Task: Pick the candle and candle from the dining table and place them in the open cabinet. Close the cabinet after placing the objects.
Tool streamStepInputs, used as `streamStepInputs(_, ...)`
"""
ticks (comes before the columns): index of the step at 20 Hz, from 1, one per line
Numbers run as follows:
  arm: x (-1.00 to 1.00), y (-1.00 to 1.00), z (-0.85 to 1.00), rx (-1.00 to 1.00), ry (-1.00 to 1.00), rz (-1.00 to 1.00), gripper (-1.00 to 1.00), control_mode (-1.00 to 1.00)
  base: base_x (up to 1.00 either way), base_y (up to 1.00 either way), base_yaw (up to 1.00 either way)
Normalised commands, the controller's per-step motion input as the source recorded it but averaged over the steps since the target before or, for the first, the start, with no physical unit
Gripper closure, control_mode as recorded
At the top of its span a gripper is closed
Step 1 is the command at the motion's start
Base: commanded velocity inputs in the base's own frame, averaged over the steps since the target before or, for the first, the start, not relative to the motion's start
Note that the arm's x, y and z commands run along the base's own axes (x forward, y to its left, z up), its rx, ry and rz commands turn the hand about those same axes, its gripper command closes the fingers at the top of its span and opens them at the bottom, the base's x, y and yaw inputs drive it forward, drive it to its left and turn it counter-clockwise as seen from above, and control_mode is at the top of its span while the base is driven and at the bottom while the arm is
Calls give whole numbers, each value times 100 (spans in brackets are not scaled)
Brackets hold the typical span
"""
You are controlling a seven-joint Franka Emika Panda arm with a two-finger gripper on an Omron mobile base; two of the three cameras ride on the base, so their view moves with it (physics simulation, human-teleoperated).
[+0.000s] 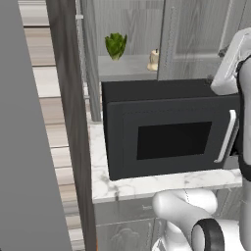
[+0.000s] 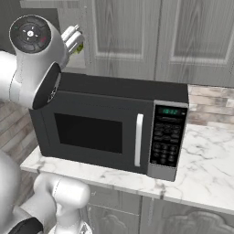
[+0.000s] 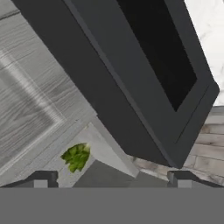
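Looking over the arm from the left base camera, you see a grey wood-grain cabinet (image 1: 196, 39) above a black microwave (image 1: 166, 130) that sits on a white marble desk (image 1: 147, 186). On the left side the cabinet stands open, showing a pale grey shelf (image 1: 128, 66). A cream candle (image 1: 154, 61) stands on that shelf, near its right end and just beside the edge of the neighbouring door. A leafy green plant (image 1: 116, 45) sits further left on the same shelf, well apart from the candle.

In the hand view, the hand (image 3: 111, 178) is released, its two dark fingertips (image 3: 41, 178) spread wide with nothing between them. It looks past the microwave's upper edge toward the shelf and the plant.

Judging by this, one candle is already placed in the cabinet. The squat tan-gold candle and the dining table cannot be seen here, so you cannot tell from these pictures where that candle is. If it is still on the table, you have to fetch it, set it on the shelf, and then swing the cabinet door shut.
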Motion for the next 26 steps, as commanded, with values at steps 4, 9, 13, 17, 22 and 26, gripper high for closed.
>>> streamStepInputs(4, -47, 0, 0, -20, 0, 39, -100, -100, 0, 0, 0)
streamStepInputs(9, -51, 17, -20, -30, 0, 43, -100, -100, 0, 0, 0)
streamStepInputs(13, -87, 33, -22, -33, -11, 43, -100, -100, 0, 0, 0)
streamStepInputs(17, -97, 44, -15, -36, -22, 42, -100, -100, 0, 0, 0)
streamStepInputs(22, -85, 33, -2, -31, -34, 39, -100, -100, 0, 0, 0)
streamStepInputs(26, -20, 28, 29, -19, -28, 22, -100, -100, 0, 0, 0)
